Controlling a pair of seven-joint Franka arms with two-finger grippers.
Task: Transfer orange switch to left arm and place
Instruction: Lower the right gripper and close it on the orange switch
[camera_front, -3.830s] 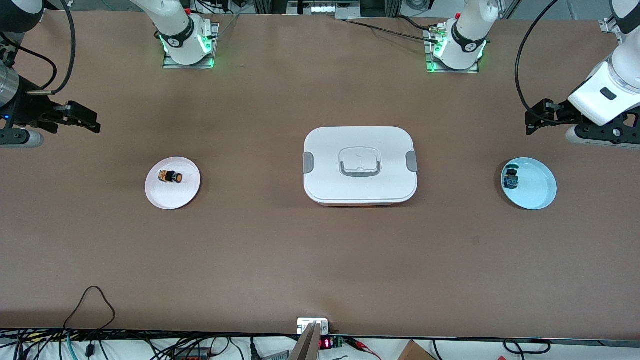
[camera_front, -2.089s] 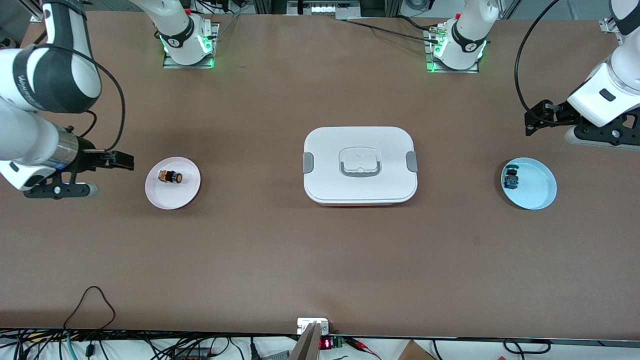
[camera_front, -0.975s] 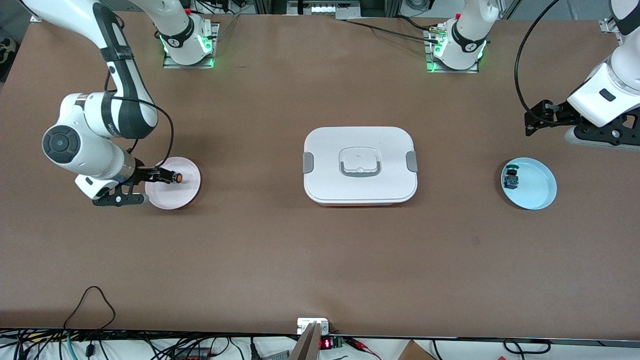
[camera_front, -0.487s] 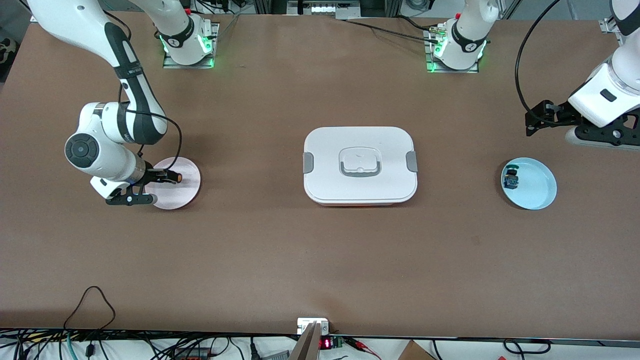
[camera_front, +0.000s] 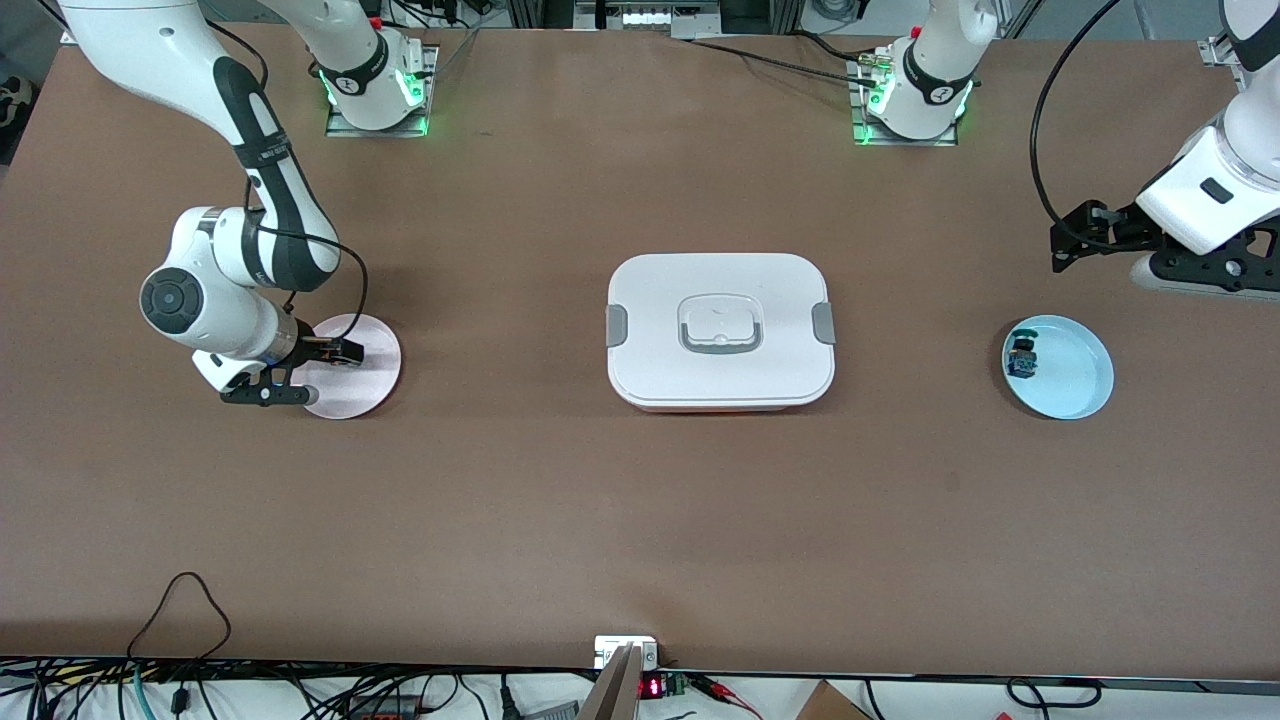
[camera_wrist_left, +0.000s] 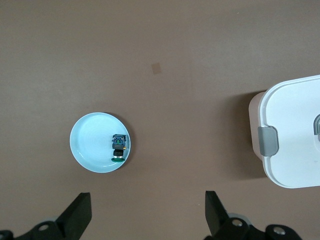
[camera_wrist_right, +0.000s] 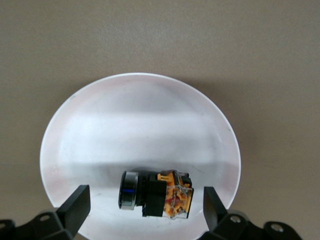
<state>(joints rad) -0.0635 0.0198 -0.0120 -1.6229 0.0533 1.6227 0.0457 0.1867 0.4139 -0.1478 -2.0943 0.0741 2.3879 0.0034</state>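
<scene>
The orange switch (camera_wrist_right: 170, 196) lies on its side on a white plate (camera_wrist_right: 140, 120), its black cylindrical end pointing away from the orange body. My right gripper (camera_wrist_right: 145, 202) is open and low over the plate, one finger on each side of the switch, not touching it. In the front view the right gripper (camera_front: 343, 352) covers the switch. My left gripper (camera_front: 1058, 248) is open and empty, and waits in the air at the left arm's end of the table; it also shows in the left wrist view (camera_wrist_left: 147, 220). The white box (camera_front: 720, 330) stands at the table's middle.
A light blue plate (camera_front: 1075, 385) holds a blue-and-black switch (camera_front: 1022, 358) at the left arm's end; the plate (camera_wrist_left: 92, 140) and that switch (camera_wrist_left: 118, 148) show in the left wrist view, with the box's corner (camera_wrist_left: 295, 135). Bare brown table lies between plates and box.
My right arm has swung in from the table's end and come down over the white plate until its open fingers stand either side of the orange switch. The left arm has not moved.
</scene>
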